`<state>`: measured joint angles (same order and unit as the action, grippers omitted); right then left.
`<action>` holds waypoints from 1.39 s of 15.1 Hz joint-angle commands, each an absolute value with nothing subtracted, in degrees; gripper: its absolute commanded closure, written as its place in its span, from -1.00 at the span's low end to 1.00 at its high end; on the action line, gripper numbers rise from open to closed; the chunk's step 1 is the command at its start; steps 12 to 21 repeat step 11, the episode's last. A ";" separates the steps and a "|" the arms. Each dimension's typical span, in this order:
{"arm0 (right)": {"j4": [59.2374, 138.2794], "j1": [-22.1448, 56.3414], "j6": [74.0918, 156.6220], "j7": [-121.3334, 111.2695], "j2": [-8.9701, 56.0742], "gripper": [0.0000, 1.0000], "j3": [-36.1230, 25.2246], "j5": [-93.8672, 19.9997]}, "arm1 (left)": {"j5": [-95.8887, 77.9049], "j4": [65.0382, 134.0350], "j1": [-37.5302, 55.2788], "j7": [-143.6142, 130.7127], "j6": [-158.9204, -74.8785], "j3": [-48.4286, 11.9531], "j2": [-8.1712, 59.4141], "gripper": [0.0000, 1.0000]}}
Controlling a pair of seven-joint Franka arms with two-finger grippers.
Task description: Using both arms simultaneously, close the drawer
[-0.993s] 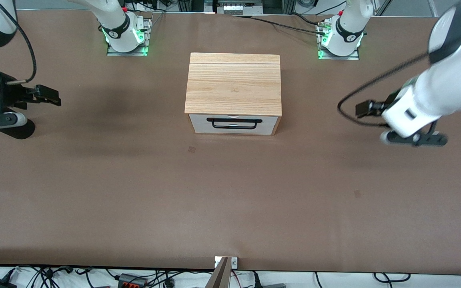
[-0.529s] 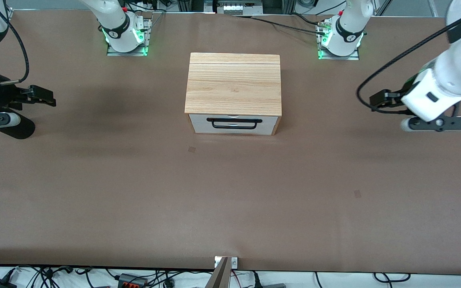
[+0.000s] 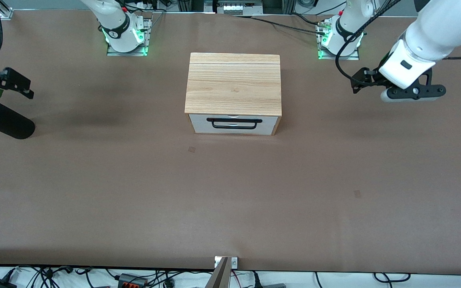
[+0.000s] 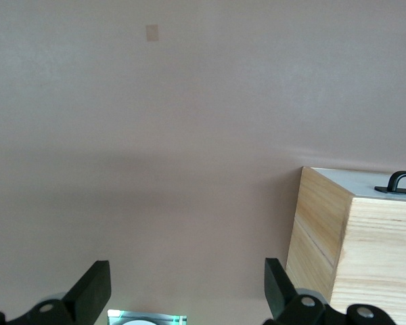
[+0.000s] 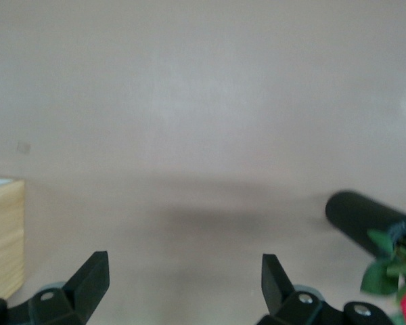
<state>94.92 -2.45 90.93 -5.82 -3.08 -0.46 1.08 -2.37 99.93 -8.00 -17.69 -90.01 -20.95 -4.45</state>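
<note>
Both grippers rose; right gripper mostly cut off

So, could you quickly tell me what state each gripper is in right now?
Left gripper: open, holding nothing, up over the table toward the left arm's end.
Right gripper: open, holding nothing, over the table toward the right arm's end.

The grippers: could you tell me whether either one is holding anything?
Nothing is held. The left gripper and right gripper are both open over bare table, apart from the drawer and a black cylinder with a red flower.

Front view looks down across the table toward the bases; both wrist views share the casing.
</note>
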 commanded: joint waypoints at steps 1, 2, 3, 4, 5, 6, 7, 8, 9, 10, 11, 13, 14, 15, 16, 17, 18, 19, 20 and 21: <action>92.99 -1.23 87.45 -3.08 -1.58 -1.00 -2.55 0.53 | -3.34 100.73 -9.05 -17.93 -90.79 -20.92 -4.93 -1.00; 92.99 -1.06 87.71 -2.73 -1.15 -1.00 -2.46 0.61 | -3.43 100.29 -9.05 -17.93 -90.79 -20.83 -4.49 -1.00; 92.81 -1.05 87.54 -2.64 -0.79 -1.00 -2.46 0.62 | -3.43 99.41 -9.05 -17.93 -90.53 -20.83 -4.05 -1.00; 92.81 -0.97 87.54 -2.55 -0.88 -1.00 -2.46 0.70 | -3.43 99.06 -9.05 -17.93 -90.35 -20.83 -3.61 -1.00; 92.81 -0.88 87.54 -2.55 -0.79 -1.00 -2.37 0.79 | -3.43 98.97 -9.05 -17.93 -90.35 -20.83 -3.60 -1.00; 92.81 -0.88 87.54 -2.55 -0.88 -1.00 -2.29 0.70 | -3.51 99.05 -9.05 -18.02 -90.35 -20.83 -3.60 -1.00; 92.81 -0.79 87.45 -2.55 -0.88 -1.00 -2.20 0.70 | -3.78 98.97 -9.05 -18.02 -90.00 -20.74 -3.60 -1.00; 92.81 -0.79 87.45 -2.55 -0.88 -1.00 -2.11 0.70 | -4.13 98.96 -9.05 -18.10 -89.83 -20.74 -3.60 -1.00; 92.81 -0.79 87.45 -2.46 -0.88 -1.00 -2.11 0.70 | -4.22 98.96 -9.05 -18.19 -89.39 -20.74 -3.60 -1.00; 92.81 -0.79 87.71 -2.55 -0.88 -1.00 -2.11 0.62 | -4.22 98.96 -9.23 -18.11 -89.21 -20.74 -3.52 -1.00; 92.81 -0.70 87.98 -2.55 -0.88 -1.00 -2.02 0.62 | -4.22 98.88 -9.32 -18.11 -89.21 -20.74 -3.52 -1.00; 92.81 -0.70 87.98 -2.55 -0.88 -1.00 -2.02 0.62 | -4.22 98.88 -9.32 -18.11 -89.21 -20.74 -3.52 -1.00; 92.81 -0.70 87.98 -2.55 -0.88 -1.00 -2.02 0.62 | -4.22 98.88 -9.32 -18.11 -89.21 -20.74 -3.52 -1.00; 92.81 -0.70 87.98 -2.55 -0.88 -1.00 -2.02 0.62 | -4.22 98.88 -9.32 -18.11 -89.21 -20.74 -3.52 -1.00; 92.81 -0.70 87.98 -2.55 -0.88 -1.00 -2.02 0.62 | -4.22 98.88 -9.32 -18.11 -89.21 -20.74 -3.52 -1.00; 92.81 -0.70 87.98 -2.55 -0.88 -1.00 -2.02 0.62 | -4.22 98.88 -9.32 -18.11 -89.21 -20.74 -3.52 -1.00; 92.81 -0.70 87.98 -2.55 -0.88 -1.00 -2.02 0.62 | -4.22 98.88 -9.32 -18.11 -89.21 -20.74 -3.52 -1.00; 92.81 -0.70 87.98 -2.55 -0.88 -1.00 -2.02 0.62 | -4.22 98.88 -9.32 -18.11 -89.21 -20.74 -3.52 -1.00; 92.81 -0.70 87.98 -2.55 -0.88 -1.00 -2.02 0.62 | -4.22 98.88 -9.32 -18.11 -89.21 -20.74 -3.52 -1.00; 92.81 -0.70 87.98 -2.55 -0.88 -1.00 -2.02 0.62 | -4.22 98.88 -9.32 -18.11 -89.21 -20.74 -3.52 -1.00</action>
